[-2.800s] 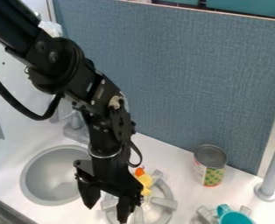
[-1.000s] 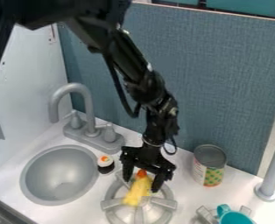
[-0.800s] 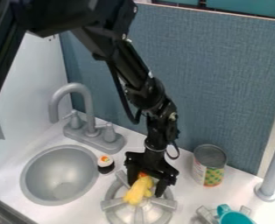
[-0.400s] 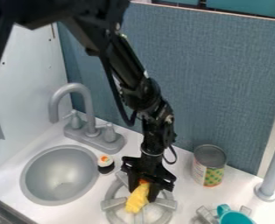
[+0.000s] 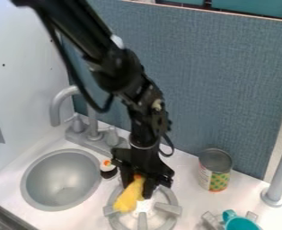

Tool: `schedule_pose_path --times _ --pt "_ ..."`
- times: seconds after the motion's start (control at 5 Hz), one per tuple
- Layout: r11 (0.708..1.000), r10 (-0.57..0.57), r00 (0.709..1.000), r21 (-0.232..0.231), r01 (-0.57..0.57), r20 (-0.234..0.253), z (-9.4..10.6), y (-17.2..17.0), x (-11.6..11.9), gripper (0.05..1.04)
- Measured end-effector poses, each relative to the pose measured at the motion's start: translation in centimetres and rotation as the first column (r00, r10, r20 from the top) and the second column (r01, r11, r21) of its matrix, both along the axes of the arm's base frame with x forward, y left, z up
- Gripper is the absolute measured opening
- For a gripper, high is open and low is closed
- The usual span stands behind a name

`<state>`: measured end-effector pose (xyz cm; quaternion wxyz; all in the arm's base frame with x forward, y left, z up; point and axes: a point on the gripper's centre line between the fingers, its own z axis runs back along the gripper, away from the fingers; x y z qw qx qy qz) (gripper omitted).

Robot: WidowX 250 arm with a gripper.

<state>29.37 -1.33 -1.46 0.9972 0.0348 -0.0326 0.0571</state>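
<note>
Gripping the long, soft-looking yellow toy (image 5: 127,202) near its orange upper end, the black two-finger gripper (image 5: 137,192) has its fingers closed around it; the toy's long axis slants from them toward the view's lower left, over the round grey stove burner (image 5: 168,208), contact unclear.

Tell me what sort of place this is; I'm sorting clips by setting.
It looks like a toy kitchen: a small grey sink with a faucet, a stove burner beside it, and a food can on the white counter.
</note>
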Motion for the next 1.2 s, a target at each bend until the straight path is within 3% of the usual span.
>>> schedule_pose_path --times 0.2,0.4,0.6,0.8,1.0,1.2 --pt "1.0 -0.001 1.0 0.012 0.001 -0.031 0.7 0.5 -3.3 0.53" --pt "0.999 0.006 0.999 -0.033 -0.007 -0.046 -0.3 1.4 -4.7 0.53" --pt "1.0 0.002 0.997 -0.014 -0.003 -0.077 -0.8 1.6 -6.0 0.53" --pt "0.997 0.073 0.996 -0.008 -0.074 -0.057 -1.0 3.9 -6.0 0.53" --pt "0.99 0.143 0.988 -0.006 -0.143 -0.057 -3.0 7.4 -5.8 0.53" --pt "0.981 0.189 0.981 -0.042 -0.19 -0.037 -5.1 10.2 -5.1 0.53"
